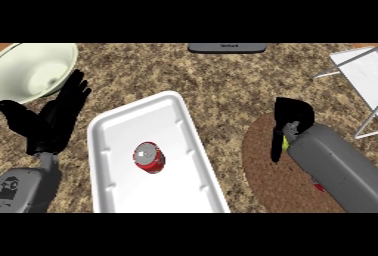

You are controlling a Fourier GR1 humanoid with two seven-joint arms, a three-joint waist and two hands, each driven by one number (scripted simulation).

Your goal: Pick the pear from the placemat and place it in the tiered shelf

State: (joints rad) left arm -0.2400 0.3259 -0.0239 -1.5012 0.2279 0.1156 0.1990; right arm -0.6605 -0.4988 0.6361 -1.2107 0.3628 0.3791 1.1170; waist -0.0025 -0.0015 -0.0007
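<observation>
Right hand (290,116) over round brown placemat (260,165), fingers curled down round yellow-green pear (285,144); pear mostly hidden, only sliver visible between hand and grey forearm. White wire tiered shelf (358,70) at far right, apart from hand. Left hand (60,111) at left, fingers straight, upright, resting. White rectangular tray (111,130) on speckled brown worktop (221,80) holds red can (148,157) lying on side. Pale green bowl (33,67) at upper left.

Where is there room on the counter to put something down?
Bare counter lies between the white tray, the grey device at the far edge and the shelf. The tray is bare around the red can. The brown placemat is crowded by the right hand; the left hand rests by the bowl.
</observation>
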